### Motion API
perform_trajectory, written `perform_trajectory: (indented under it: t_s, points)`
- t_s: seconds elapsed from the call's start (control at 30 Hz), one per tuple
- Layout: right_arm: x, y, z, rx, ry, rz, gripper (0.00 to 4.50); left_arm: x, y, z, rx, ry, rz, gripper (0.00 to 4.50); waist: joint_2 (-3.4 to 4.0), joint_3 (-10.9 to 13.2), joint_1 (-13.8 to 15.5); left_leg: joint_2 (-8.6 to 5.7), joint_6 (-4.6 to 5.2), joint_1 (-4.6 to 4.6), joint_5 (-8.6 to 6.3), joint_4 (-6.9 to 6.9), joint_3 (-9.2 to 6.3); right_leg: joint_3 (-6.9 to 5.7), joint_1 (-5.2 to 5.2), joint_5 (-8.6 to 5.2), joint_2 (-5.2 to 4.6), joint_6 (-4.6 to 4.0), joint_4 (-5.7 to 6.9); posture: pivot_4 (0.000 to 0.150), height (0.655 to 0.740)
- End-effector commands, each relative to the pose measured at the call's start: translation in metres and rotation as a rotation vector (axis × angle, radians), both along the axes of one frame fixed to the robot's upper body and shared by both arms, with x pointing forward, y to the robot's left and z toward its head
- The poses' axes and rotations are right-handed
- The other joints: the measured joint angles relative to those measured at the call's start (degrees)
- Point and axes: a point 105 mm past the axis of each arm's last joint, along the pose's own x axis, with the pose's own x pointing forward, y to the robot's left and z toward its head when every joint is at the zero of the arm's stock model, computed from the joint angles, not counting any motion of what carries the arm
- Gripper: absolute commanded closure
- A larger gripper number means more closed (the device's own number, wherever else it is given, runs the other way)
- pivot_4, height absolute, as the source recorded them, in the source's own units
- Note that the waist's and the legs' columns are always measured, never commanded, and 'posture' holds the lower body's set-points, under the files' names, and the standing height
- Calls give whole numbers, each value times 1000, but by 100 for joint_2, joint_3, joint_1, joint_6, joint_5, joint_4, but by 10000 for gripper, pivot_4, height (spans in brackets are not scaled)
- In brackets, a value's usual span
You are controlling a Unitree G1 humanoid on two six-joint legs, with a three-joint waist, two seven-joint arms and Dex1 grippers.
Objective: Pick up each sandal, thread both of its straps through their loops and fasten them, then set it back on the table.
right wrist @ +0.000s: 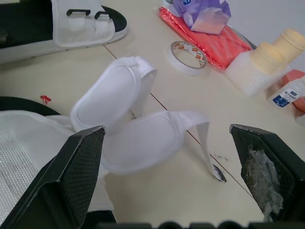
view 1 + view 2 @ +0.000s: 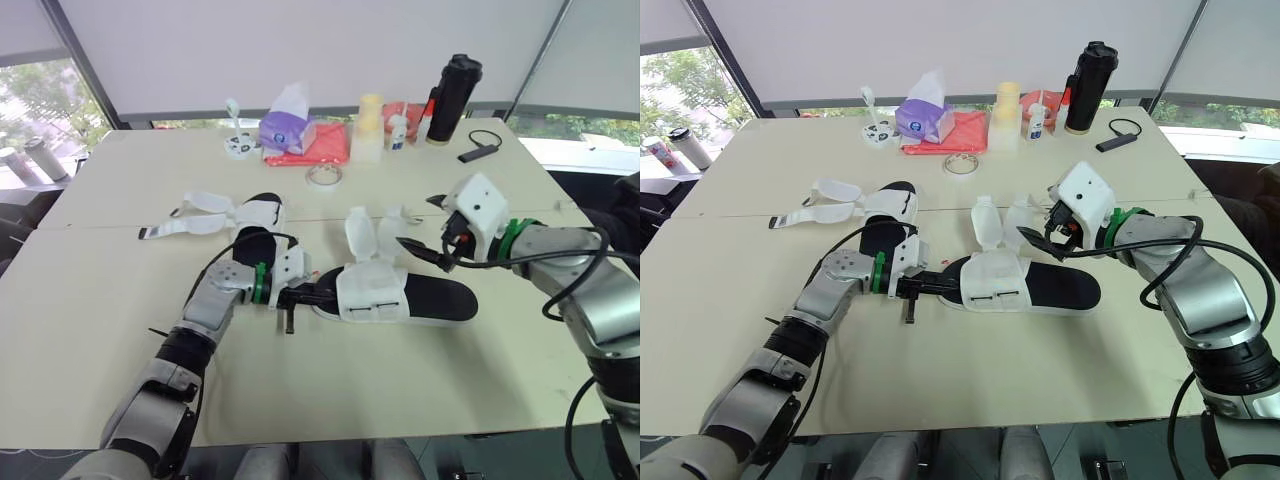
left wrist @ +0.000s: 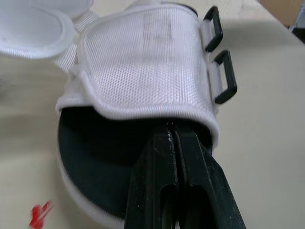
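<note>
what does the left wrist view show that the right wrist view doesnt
Left wrist view: the left tool, shut, tucked under the near sandal's white upper, next to its two black loops. Right wrist view: the right tool, open, facing two loose straps, plus the tape roll and the other sandal. Both: that white upper and a red mark on the table.

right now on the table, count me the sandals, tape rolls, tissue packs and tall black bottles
sandals: 2
tape roll: 1
tissue pack: 1
tall black bottle: 1
total: 5
</note>
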Motion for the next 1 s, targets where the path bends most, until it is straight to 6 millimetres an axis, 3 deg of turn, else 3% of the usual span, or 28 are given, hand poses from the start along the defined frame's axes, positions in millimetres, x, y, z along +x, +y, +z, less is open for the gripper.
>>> perform_trajectory:
  t_s: [0.03,0.23,0.4,0.6,0.77,1.0]
  points:
    - [2,-3,18,76,-26,-28,0,-1,-10,4,-28,1,-22,44556,-1,0,-2,0,0,0,0,0,0,0,0,2,0,4,0,1500,7296]
    - [13,-8,5,404,245,-132,0,1,-16,-7,-19,33,-25,44556,0,-2,-2,0,0,1,1,2,-8,0,2,5,3,3,3,1500,7296]
    - [18,0,0,563,435,-128,0,-1,-19,-13,-16,36,-31,44556,1,-4,4,-3,0,1,1,3,-9,0,5,7,2,4,2,1500,7296]
    - [41,5,-16,698,699,-176,0,-4,-22,-15,-9,24,-53,44556,3,-5,2,-4,1,3,2,3,-10,-1,5,12,3,1,5,1500,7296]
    - [49,14,-27,741,815,-175,0,-4,-23,-12,-16,14,-52,44556,4,-6,-9,-7,1,3,2,2,-9,-1,4,15,3,6,6,1500,7296]
    - [70,29,-17,922,883,-133,0,-3,-21,-12,-13,6,-41,44556,6,-7,-26,-8,0,3,2,3,-9,0,2,17,4,7,13,1500,7296]
